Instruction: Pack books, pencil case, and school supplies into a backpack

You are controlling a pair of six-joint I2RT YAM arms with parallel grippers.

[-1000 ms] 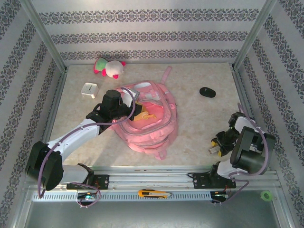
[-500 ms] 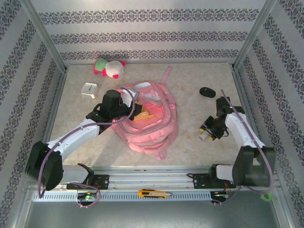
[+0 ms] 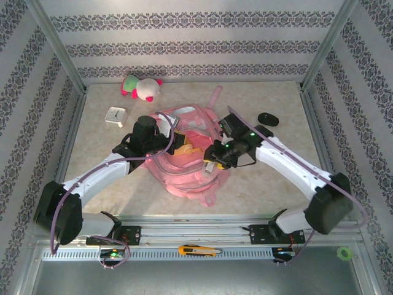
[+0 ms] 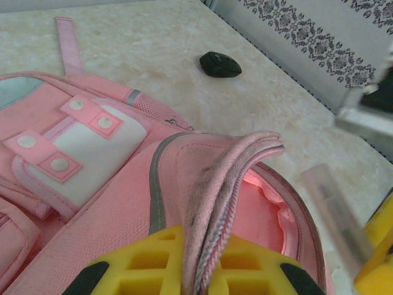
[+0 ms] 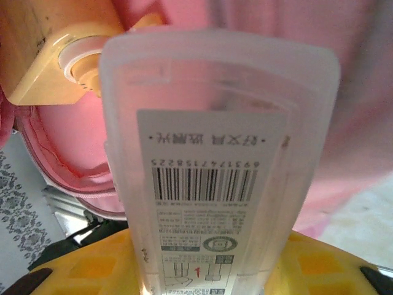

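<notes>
Step in hand: loading the school supplies into the bag, one arm spreading the mouth and the other bringing an item in. Judged mid-task; what lies deeper in the main compartment is too hidden to tell.

Left of centre frame, top view: left gripper (image 3: 174, 142) clenched on the backpack (image 3: 190, 178). The wrist view shows its yellow fingers (image 4: 141, 264) pinched tight on the pink zipper rim (image 4: 212, 203), with the fabric bunched between them and lifted. That props the main compartment open, its pink lining exposed below the rim.

Centre frame: the backpack lies flat on the table (image 3: 270, 178), front pockets toward the back wall, open mouth facing up.

Just right of centre: right gripper (image 3: 213, 160) at the right edge of the opening, jaws part-closed and grasping a pale bar (image 5: 221, 123), a translucent plastic piece with a barcode label. It is held lengthwise and sticks well out past the fingertips. Its far end points at the pink interior; whether it touches fabric I cannot tell.

Next move, as I judge it: angle the bar down past the rim, clear of the left fingers close by, and let go only once it is inside.

Upper right: a black oval lump (image 3: 268, 119), well apart and no part of this job.
</notes>
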